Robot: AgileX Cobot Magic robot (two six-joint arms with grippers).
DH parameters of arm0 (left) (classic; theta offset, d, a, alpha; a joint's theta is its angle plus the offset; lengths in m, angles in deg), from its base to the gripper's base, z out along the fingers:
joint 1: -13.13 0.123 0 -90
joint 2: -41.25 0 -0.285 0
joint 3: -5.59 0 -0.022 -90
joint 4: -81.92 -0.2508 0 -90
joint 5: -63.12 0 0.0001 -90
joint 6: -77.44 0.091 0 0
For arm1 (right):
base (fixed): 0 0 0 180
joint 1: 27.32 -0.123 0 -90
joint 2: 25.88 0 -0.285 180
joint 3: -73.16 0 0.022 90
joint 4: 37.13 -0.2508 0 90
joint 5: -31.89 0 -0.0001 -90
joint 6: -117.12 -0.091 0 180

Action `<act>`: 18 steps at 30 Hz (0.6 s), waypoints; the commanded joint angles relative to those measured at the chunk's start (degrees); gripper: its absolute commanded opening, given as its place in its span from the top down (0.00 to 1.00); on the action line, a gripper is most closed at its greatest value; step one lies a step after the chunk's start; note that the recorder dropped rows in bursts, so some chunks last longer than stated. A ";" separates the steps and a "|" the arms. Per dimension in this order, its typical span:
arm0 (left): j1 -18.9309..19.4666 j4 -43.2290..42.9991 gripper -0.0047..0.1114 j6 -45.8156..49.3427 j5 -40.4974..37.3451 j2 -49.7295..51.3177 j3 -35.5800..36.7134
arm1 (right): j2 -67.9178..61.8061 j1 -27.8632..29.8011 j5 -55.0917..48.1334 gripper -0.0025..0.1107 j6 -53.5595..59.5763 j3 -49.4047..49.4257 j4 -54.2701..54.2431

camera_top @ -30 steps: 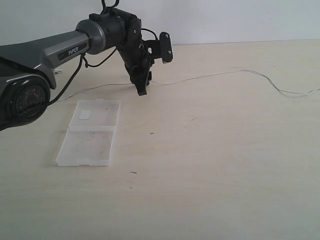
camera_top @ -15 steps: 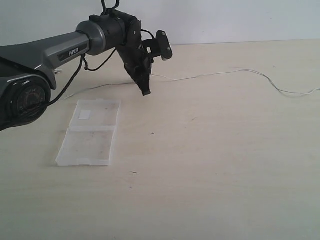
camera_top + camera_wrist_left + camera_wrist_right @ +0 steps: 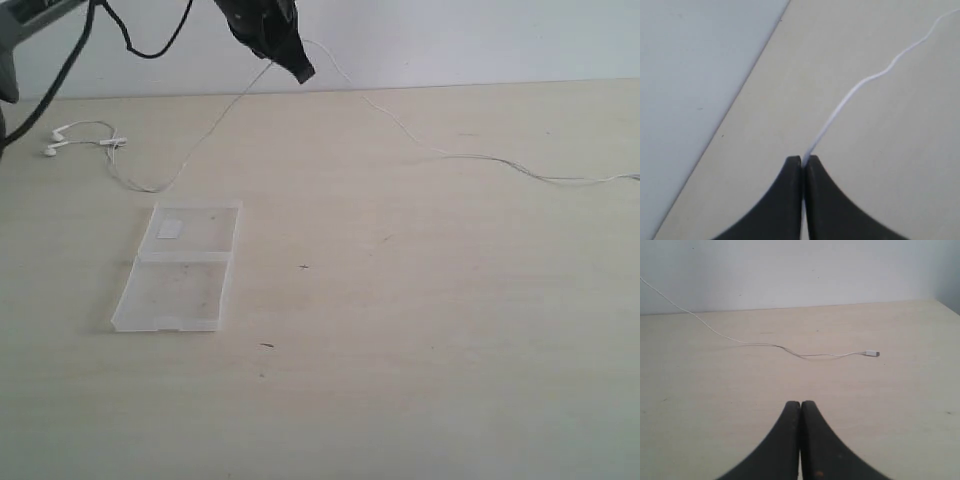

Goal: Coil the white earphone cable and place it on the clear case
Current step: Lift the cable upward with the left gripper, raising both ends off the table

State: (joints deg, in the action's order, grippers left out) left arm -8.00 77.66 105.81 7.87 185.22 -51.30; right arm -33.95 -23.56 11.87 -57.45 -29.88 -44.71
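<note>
Exterior view: a pale wooden table [image 3: 420,380] runs back to a plain light wall [image 3: 480,40]. The clear case [image 3: 180,268] lies open and flat on it, with a small white sticker [image 3: 171,229] on its far half. Beyond the case and to its left lie the two earbuds [image 3: 52,147] of the white earphone cable [image 3: 215,125]. The wire dips near the case's far edge, then climbs off the table to the left gripper [image 3: 298,68], which hangs high behind the case and to its right. From there the cable drops to the table and trails far right of the case, out of frame. Most of the left arm is cut off at the top edge. Its fingers are pressed together with the wire pinched between them. The right gripper [image 3: 800,405], seen only in its wrist view, has its fingers pressed together on nothing, and the plug [image 3: 872,353] lies on the table ahead of it.
</note>
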 commanded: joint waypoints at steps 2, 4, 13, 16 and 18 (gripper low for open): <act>-0.03 2.57 0.96 -2.57 -4.35 -5.42 -0.03 | 0.29 0.24 0.85 0.98 0.43 0.25 0.14; -0.03 4.61 0.96 -2.57 -5.44 -6.99 -0.03 | 0.29 0.24 0.85 0.98 0.43 0.25 0.14; -0.03 15.93 0.96 -1.26 -10.77 -12.63 -0.03 | 0.29 0.24 0.85 0.98 0.43 0.25 0.14; -0.03 20.04 0.96 0.15 -12.92 -14.40 -0.03 | 0.29 0.24 0.85 0.98 0.43 0.25 0.14; -0.03 22.87 0.96 0.83 -14.23 -15.51 -0.03 | 0.29 0.24 0.85 0.98 0.43 0.25 0.14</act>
State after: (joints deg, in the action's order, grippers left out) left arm -8.00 96.40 105.51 -4.57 171.72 -51.30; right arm -33.95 -23.56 11.87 -57.45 -29.88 -44.71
